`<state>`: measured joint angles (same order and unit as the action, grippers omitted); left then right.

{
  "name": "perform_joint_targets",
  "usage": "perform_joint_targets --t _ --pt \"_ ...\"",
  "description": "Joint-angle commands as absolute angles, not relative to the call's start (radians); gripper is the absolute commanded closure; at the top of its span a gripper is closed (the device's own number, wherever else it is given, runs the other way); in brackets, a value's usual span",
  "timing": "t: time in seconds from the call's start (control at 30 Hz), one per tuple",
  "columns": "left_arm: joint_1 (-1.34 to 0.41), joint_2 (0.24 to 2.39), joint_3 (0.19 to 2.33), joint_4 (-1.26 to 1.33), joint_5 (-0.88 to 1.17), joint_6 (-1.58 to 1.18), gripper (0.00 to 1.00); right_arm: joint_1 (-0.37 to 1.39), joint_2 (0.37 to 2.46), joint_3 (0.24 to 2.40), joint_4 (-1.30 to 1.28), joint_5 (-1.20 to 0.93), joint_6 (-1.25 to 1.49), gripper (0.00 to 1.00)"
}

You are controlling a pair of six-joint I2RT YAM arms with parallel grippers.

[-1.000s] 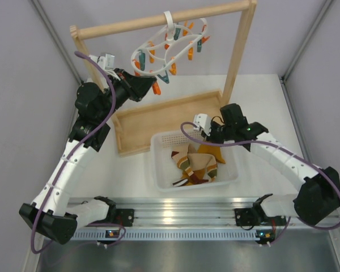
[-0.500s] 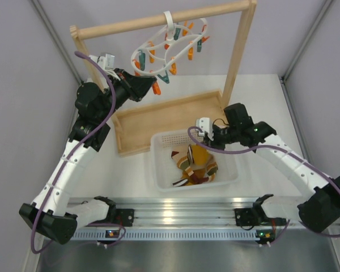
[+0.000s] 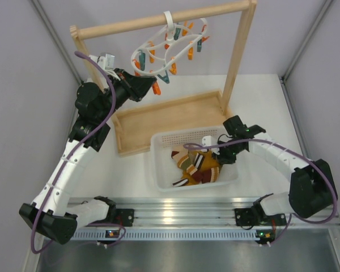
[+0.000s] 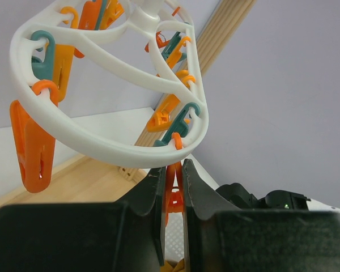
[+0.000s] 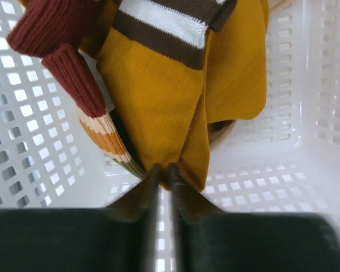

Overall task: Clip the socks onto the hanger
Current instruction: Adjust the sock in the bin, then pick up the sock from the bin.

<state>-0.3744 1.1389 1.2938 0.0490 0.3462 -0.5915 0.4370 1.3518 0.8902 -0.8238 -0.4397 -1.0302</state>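
The white oval hanger (image 3: pixel 149 41) hangs by its hook from the wooden rail, with orange and teal pegs dangling from it. My left gripper (image 3: pixel 152 86) is up under its near rim (image 4: pixel 102 139), shut on an orange peg (image 4: pixel 171 195) that it squeezes between both fingers. The socks (image 3: pixel 194 168) lie heaped in a white basket (image 3: pixel 158 164). Low inside the basket, my right gripper (image 3: pixel 213 154) has its jaws almost together, pinching a fold of a mustard-yellow sock (image 5: pixel 158 96) with a brown-and-white cuff. A red striped sock (image 5: pixel 56 34) lies beside it.
A tall wooden rail frame (image 3: pixel 238 56) stands at the back, its right post close to the basket. A shallow wooden tray (image 3: pixel 153 122) lies between the frame and the basket. The basket's perforated walls (image 5: pixel 306 113) surround my right gripper (image 5: pixel 164 170).
My right arm has come down into the basket with the mustard sock, which hung from it before and now rests on the pile. The left arm has stayed on its peg.
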Motion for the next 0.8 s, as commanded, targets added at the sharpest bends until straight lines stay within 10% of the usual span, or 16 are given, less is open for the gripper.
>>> perform_joint_targets --t 0.0,0.1,0.27,0.77 --pt "-0.374 1.126 1.279 0.009 0.38 -0.578 1.0 0.425 1.368 0.986 -0.865 -0.469 -1.066 0.73" --pt "-0.374 1.124 1.279 0.008 0.38 -0.577 1.0 0.425 1.362 1.04 -0.879 -0.586 -1.02 0.52" --pt "-0.374 1.121 1.281 0.005 0.376 -0.571 1.0 0.452 1.387 1.133 -0.873 -0.709 -0.867 0.48" --pt "-0.374 1.112 1.276 0.005 0.367 -0.571 1.0 0.595 1.519 1.172 -0.631 -0.471 -0.152 0.64"
